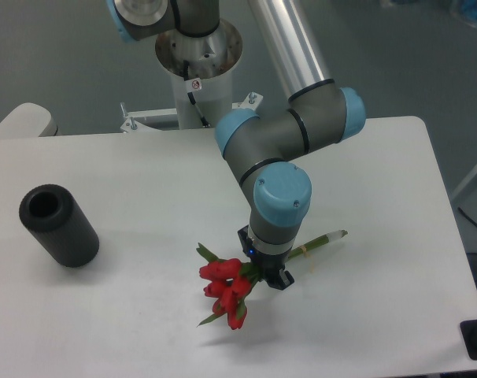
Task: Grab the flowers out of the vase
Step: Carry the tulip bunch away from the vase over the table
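Note:
The flowers, a bunch of red tulip buds with green leaves, hang nearly level above the front middle of the table. Their pale stems stick out to the right past the arm. My gripper is shut on the flowers just behind the buds, its fingers mostly hidden under the wrist. The vase, a matte black cylinder with a round hole at its top, stands far to the left, with no flowers in it.
The arm's base column rises behind the white table's back edge. A pale rounded object sits off the back left corner. A dark item is at the front right corner.

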Available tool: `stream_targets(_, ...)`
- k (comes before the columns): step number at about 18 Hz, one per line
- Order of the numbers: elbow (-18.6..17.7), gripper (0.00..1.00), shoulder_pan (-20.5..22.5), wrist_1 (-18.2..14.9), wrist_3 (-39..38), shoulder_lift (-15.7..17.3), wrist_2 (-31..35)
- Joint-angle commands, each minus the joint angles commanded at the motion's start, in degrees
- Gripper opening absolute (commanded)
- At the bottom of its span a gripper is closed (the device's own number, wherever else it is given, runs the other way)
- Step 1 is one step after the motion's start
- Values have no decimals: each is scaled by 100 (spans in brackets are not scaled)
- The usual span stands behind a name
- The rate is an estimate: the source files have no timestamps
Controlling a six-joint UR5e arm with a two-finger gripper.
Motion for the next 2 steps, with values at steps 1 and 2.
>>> stream_targets(1,-9,7,0,0,-9,0,0)
stream_targets(2,-17,7,0,0,-17,9,0)
